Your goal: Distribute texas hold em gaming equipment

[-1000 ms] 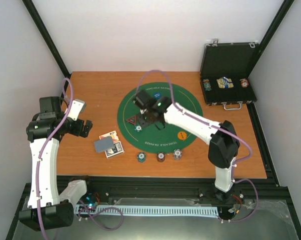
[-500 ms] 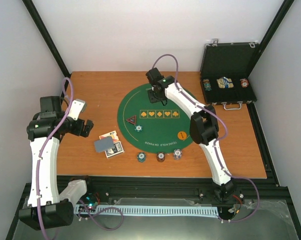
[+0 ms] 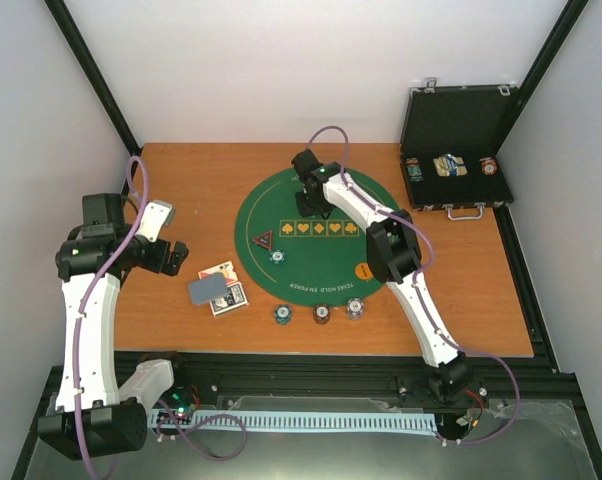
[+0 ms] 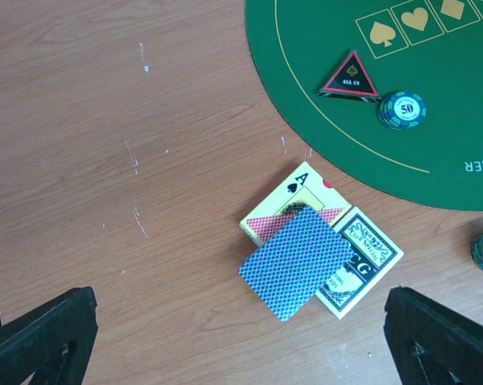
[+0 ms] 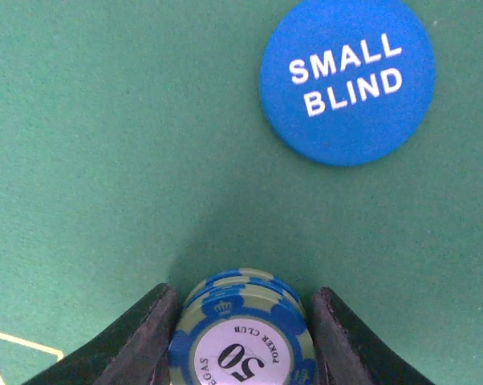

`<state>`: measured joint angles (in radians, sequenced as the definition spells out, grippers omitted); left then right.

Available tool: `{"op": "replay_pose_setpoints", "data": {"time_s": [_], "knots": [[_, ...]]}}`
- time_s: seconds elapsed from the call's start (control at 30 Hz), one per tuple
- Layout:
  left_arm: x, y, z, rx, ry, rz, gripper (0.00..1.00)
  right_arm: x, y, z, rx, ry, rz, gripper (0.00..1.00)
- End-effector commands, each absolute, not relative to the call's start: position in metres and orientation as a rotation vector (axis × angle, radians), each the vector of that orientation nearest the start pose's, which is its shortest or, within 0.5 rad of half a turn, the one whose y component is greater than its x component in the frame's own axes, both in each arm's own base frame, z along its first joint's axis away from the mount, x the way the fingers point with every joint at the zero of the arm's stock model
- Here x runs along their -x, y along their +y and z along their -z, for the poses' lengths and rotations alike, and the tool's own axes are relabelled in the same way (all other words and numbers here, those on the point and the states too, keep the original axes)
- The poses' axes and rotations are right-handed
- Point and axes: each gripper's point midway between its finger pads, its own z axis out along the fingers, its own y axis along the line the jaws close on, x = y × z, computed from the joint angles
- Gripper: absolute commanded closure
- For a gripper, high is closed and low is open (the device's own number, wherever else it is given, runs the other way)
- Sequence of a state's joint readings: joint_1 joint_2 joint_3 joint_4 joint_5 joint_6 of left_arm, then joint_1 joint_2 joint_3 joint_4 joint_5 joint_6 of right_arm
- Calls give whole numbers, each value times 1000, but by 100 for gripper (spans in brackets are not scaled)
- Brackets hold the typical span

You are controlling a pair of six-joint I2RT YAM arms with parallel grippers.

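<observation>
1. Right gripper (image 5: 243, 305) is clamped on a short 50-chip stack (image 5: 241, 345), jaws part closed around its sides, low at the far side of the mat (image 5: 81, 120). We can't tell if the stack touches the felt.
2. Blue disc (image 5: 347, 80) lies flat on the mat near the stack, apart from it. We judge this far seat is the step in hand: blind down, chips not yet released.
3. Left gripper (image 4: 238, 317) hangs wide open and empty above the cards (image 4: 294, 261), not touching them.
4. Cards: a blue-backed deck on top of two card boxes, on the desk (image 4: 105, 160) just off the mat's left edge.
5. On the mat: triangle (image 4: 352, 76) with a short stack of chips just beside it; orange disc (image 3: 362, 270) on the right.
6. Three stacks (image 3: 322, 314) sit in a row on the desk at the mat's near edge.
7. Case (image 3: 456, 120) is open at far right with chips and what looks like a card pack inside. We judge the job roughly half done. Left to do: release this stack, deal cards to the other seats, clear the case.
</observation>
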<state>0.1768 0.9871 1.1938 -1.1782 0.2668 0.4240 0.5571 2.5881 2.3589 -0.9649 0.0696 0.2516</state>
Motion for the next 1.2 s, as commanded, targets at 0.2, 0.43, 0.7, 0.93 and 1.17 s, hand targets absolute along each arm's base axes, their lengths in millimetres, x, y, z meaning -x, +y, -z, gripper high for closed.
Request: {"op": "replay_pose_setpoints", "data": {"time_s": [0.2,0.43,0.7,0.93,1.17], "knots": [[-248,-1,-251,-435,2425,72,0,-533,295,-20,334,2690,-133,76],[-250,1,-248,-440,2430,64,0,-531,295,-14,327,2712,-145,75],[-249,1,-248,-437,2429,59,0,-527,293,-43,353,2679,-151,75],[-249,1,-251,-433,2424,59,0,-518,300,-68,385,2645,-172,75],[-247,1,-252,-440,2422,49,0,-504,304,-52,420,2683,-154,74]]}}
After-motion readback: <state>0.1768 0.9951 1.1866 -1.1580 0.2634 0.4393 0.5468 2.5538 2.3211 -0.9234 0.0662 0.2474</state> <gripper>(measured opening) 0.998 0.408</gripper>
